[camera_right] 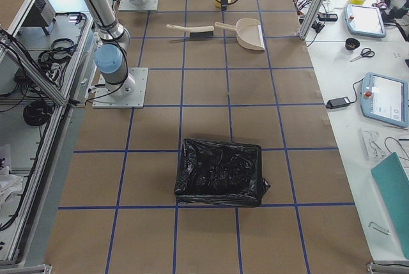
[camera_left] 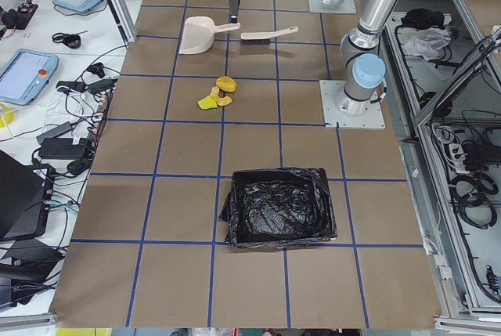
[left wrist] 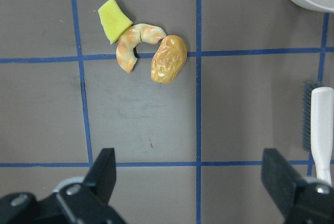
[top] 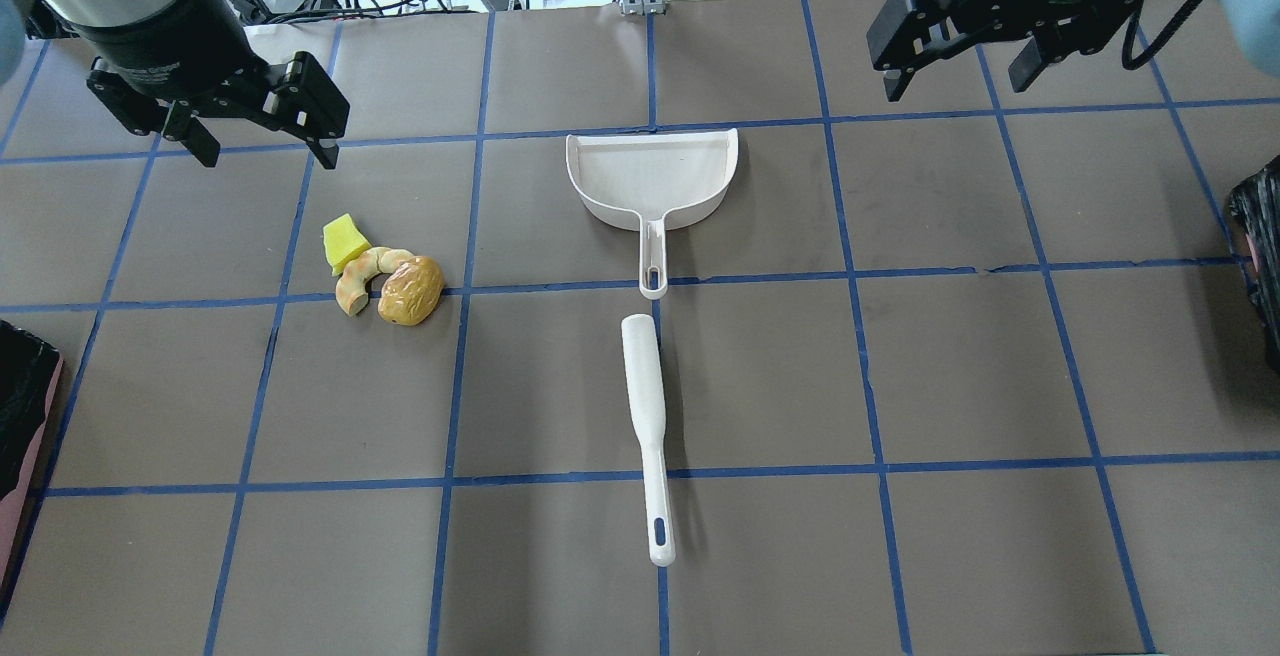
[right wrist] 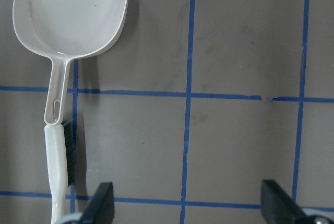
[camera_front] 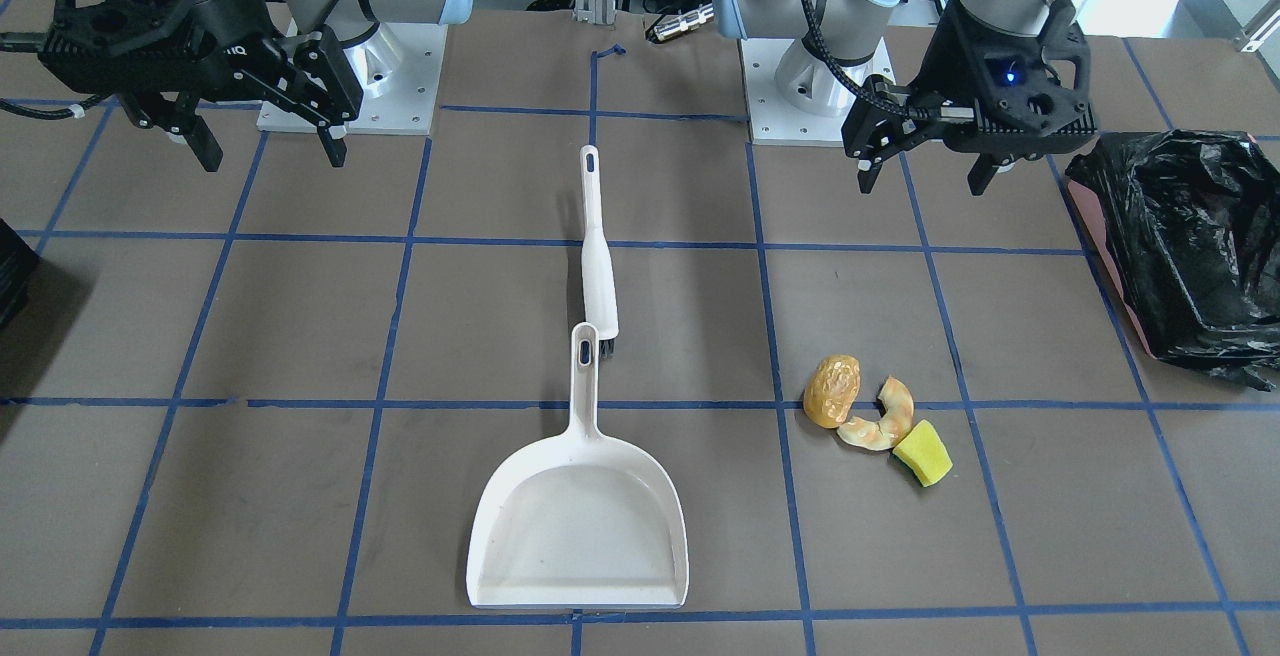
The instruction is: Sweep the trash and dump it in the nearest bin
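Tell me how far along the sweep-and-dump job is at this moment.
Nothing looks done yet. The three scraps lie clustered on the table, the dustpan is empty, and the brush lies untouched beside its handle. Nothing is in hand: the left claw and right claw both hover open. Left to do: grasp the tools, sweep the scraps into the pan, and tip them into the black-lined bin.

Three bits of trash on worktop [camera_front: 300, 336]: one brown lump [camera_front: 832, 391], one orange peel [camera_front: 882, 418], one yellow sponge bit [camera_front: 923, 453]. One white dustpan [camera_front: 578, 526]. One white brush [camera_front: 597, 246]. Two black-bag bins [camera_front: 1180, 246] [camera_right: 220, 172]. Two robot arms, two hands [camera_front: 920, 163] [camera_front: 268, 141].
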